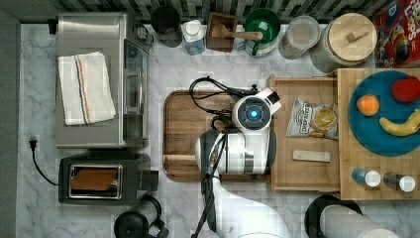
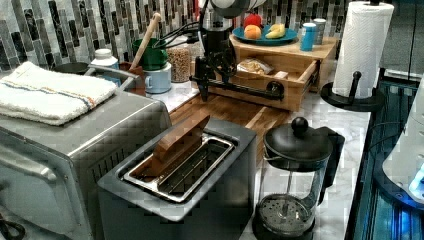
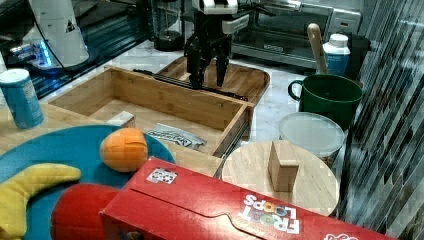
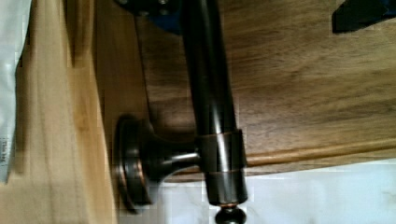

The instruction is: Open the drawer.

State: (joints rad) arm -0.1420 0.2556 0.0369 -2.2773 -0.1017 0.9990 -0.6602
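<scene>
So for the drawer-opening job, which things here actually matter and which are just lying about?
Part of the job:
- drawer, pulled out
- its black bar handle
- gripper, at the handle

Lying about:
- walnut tray
- chip bag in the drawer
- toaster
- toaster oven with a towel on top
- French press
- Froot Loops box
- paper towel roll
</scene>
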